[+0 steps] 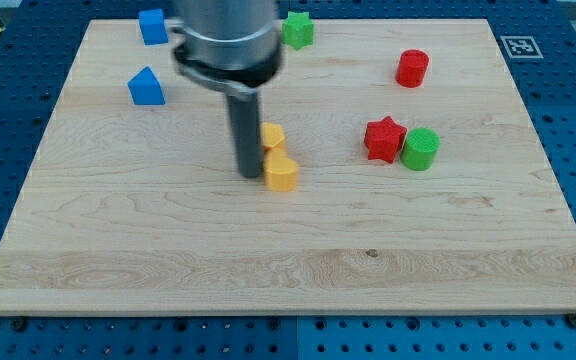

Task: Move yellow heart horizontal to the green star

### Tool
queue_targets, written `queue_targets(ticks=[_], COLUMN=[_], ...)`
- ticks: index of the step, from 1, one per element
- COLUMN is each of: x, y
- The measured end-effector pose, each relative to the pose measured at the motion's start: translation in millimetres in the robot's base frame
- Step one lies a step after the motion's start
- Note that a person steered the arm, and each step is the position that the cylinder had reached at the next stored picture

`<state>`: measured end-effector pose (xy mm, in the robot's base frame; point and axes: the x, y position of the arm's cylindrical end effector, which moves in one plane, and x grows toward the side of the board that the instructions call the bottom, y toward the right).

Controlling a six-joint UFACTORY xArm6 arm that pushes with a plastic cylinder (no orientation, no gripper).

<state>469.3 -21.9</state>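
A green star [297,30] sits at the view's top, right of the arm's body. Two yellow blocks lie mid-board, touching: the upper one [273,136] looks like a hexagon, partly hidden by the rod, and the lower one [282,173] is a heart. My tip [251,175] rests on the board just left of the lower yellow block, touching or nearly touching it.
A red star [384,138] and a green cylinder [420,148] touch at the view's right. A red cylinder [412,68] stands above them. Two blue blocks [152,26] [146,87] lie at the upper left. The wooden board [288,270] sits on a blue pegboard.
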Motion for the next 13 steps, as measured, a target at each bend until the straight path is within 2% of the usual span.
queue_targets(ticks=[1,2,3,4,5,7,9,12,13], x=[4,41,56,56,56,48,32,29,7], y=[39,49,99,144,155,149,100,60,58])
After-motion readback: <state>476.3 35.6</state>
